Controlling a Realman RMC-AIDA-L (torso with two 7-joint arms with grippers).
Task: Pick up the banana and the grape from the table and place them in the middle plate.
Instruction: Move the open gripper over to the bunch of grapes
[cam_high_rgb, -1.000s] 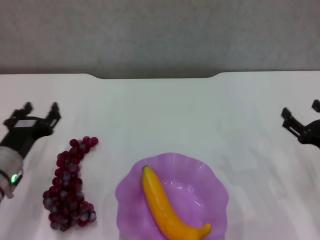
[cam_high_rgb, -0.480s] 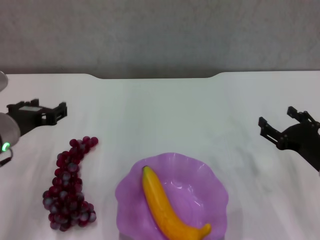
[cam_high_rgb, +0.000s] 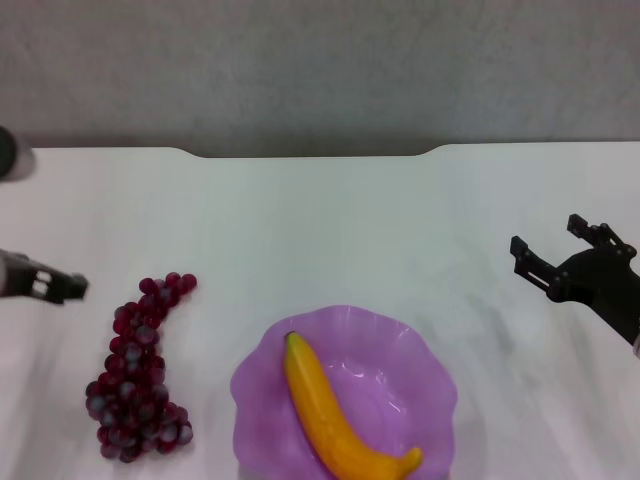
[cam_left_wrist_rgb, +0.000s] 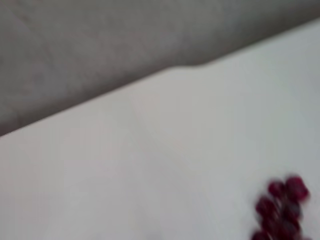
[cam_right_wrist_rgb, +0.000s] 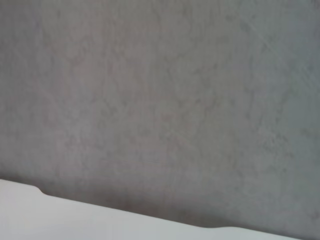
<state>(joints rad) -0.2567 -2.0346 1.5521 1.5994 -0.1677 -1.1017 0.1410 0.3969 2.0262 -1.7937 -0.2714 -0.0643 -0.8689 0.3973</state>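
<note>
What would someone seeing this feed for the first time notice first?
First, the purple middle plate at the near centre of the white table, with the yellow banana lying inside it. Next, the dark red grape bunch, on the table to the plate's left and not yet in it. The right claw hangs open at the right edge; the left claw barely shows at the left edge.

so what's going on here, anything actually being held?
No, nothing is held. The banana lies in the purple plate. The grapes are on the table, left of the plate. The left gripper sits near the table's left edge, just beyond the bunch. The right gripper is open and empty, off to the plate's right.
</note>
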